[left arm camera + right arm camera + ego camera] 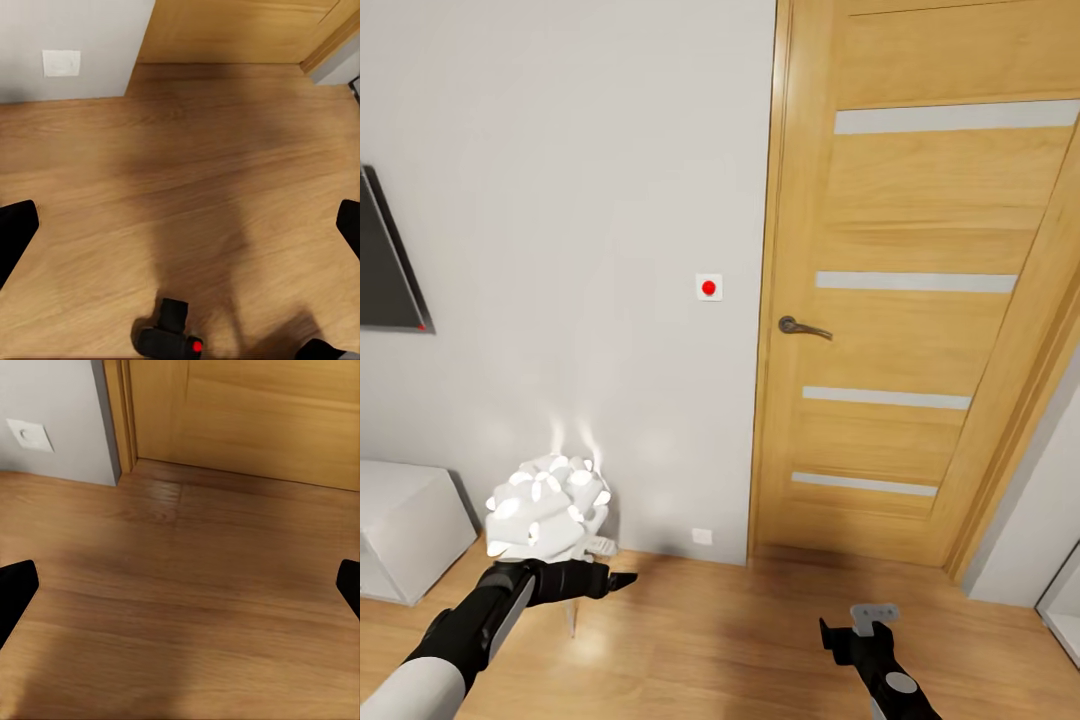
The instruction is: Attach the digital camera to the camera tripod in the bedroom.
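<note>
This is a room in a home. A closed light-wood interior door (920, 300) with pale horizontal glass strips and a dark metal lever handle (803, 327) sits in a matching frame against a plain white wall (580, 200). The floor (710, 640) is warm wood laminate. A wall switch with a red dot (708, 288) is beside the door, and a white socket (702, 536) sits low near the skirting. A dark wall-mounted screen (385, 255), a low white cabinet (405, 525) and a white flower-shaped lamp (550, 505) furnish it.

door (920, 300) right of wall (560, 200) | lamp (550, 505) before wall, left | digital camera (171, 336) on floor (187, 187)
</note>
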